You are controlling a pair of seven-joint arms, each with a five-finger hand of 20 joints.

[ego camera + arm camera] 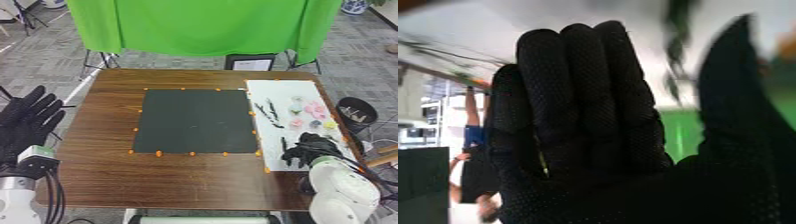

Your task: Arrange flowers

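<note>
Brown wood spans the near edge of a table (178, 192) as a robot's white right arm (342, 187) enters low on the right, its gloved right hand (313, 149) poised at the near end of a white board (277, 87). The fingers (576, 90) extend straight and the thumb stands apart, with nothing in its grasp. Just to the hand's left lies a short dark stem (284, 144), its long axis running roughly away from the robot; whether they touch cannot be made out. The left hand (27, 122), released and empty with fingers splayed, is raised beside the table's left edge, well apart from the board, leaving the right hand clearly nearer the work. A black mat (195, 120) occupies the middle of the table, bordered by orange markers (159, 153). Farther out on the board, ahead of the right hand, lies a group of small flowers, among them a yellow bloom (330, 124) and a larger pink bloom (315, 109). Longer dark stems (274, 121) lie left of the blooms, slanting from far left toward near right. The next move probably turns on the short stem's leftward position. A bin (357, 111) stands off the table's right side; green cloth (191, 25) hangs beyond the far edge.
</note>
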